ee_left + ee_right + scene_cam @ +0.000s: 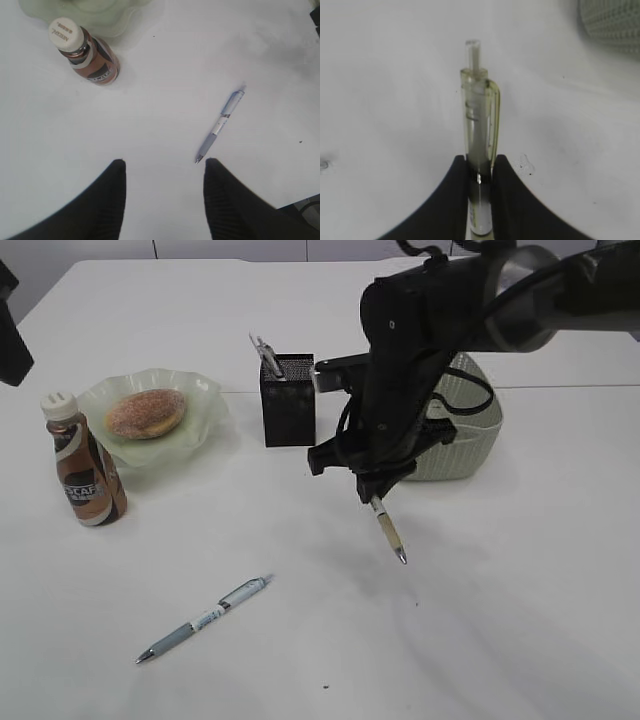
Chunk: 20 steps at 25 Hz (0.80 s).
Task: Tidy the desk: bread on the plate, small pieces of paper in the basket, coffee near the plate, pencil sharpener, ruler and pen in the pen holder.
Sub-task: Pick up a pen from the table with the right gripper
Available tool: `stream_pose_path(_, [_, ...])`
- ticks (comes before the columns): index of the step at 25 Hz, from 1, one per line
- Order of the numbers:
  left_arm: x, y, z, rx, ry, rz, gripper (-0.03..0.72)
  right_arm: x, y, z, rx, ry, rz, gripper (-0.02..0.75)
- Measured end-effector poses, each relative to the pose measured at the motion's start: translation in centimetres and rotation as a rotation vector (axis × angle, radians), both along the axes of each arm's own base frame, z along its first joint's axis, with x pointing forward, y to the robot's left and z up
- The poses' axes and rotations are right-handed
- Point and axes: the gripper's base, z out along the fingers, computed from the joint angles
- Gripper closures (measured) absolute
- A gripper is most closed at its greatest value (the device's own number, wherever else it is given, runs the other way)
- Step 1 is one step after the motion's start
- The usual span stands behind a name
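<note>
- The yellowish clear pen [387, 528] hangs tip-down, slightly tilted, above the desk [500, 620], pinched between the pressed fingers [455, 200] of the right end effector [376, 496]; in the right wrist view its clicker end points away from the fingers
- Just behind and to the left of that end effector stands the pen holder [288, 400], a black square box, upright; thin silvery items stick out of its top left corner, and what they are cannot be told
- Right behind the right end effector sits the basket [470, 430], pale grey-green and perforated, largely hidden by the arm; its contents cannot be seen
- Farther to the left of the right end effector lies the plate [205, 405], pale green with a wavy rim, and the bread [146, 413] rests in its middle
- The coffee [85, 470] stands upright just beside the plate, on its near side, white cap on
- A second pen [205, 620], blue-grey and white, lies flat on the desk, in front of and to the left of the right end effector
- The left end effector [165, 167] hangs above the desk with its fingers [112, 200] spread and nothing between them; the blue-grey pen's tip lies just ahead of the gap, and the coffee is well ahead to its left
</note>
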Motion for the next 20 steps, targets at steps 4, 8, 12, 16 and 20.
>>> stream_pose_path(4, [0.0, 0.0, 0.0, 0.001, -0.001, 0.000, 0.318, -1.1, -0.6, 1.3, 0.039, -0.092, 0.041, 0.675])
stream_pose_path(8, [0.0, 0.0, 0.0, 0.001, -0.001, 0.000, 0.318, -3.3, -1.7, 1.4, 0.104, -0.245, 0.085, 0.675])
stream_pose_path(12, [0.0, 0.0, 0.0, 0.001, -0.001, 0.000, 0.318, -5.7, -2.8, 1.8, 0.205, -0.469, 0.131, 0.676])
stream_pose_path(16, [0.0, 0.0, 0.0, 0.001, -0.001, 0.000, 0.318, -6.6, -3.1, 1.8, 0.284, -0.628, 0.149, 0.676])
stream_pose_path(20, [0.0, 0.0, 0.0, 0.001, -0.001, 0.000, 0.318, -6.0, -2.6, 3.1, 0.374, -0.807, 0.162, 0.676])
